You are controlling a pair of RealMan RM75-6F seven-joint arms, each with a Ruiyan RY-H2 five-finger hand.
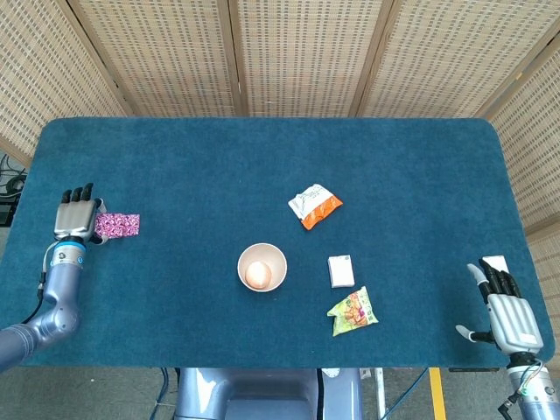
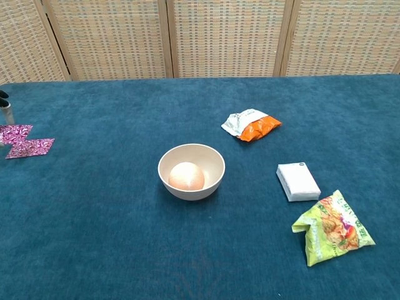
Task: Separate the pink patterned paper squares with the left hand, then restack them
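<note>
Two pink patterned paper squares are at the table's far left, slid apart and meeting at a corner: one (image 2: 14, 133) further left, the other (image 2: 30, 147) nearer the front. In the head view they read as one pink strip (image 1: 118, 225). My left hand (image 1: 75, 216) holds the left square just above the table with its fingers stretched out, its thumb side at the strip's left end. In the chest view only a fingertip (image 2: 5, 107) shows at the frame's left edge. My right hand (image 1: 509, 317) hovers over the front right corner, fingers spread, holding nothing.
A beige bowl (image 1: 278, 260) with an orange ball in it stands mid-table. To its right lie an orange-and-white snack packet (image 1: 314, 206), a white box (image 1: 340, 270) and a green snack bag (image 1: 353, 311). The table's left edge is close to my left hand.
</note>
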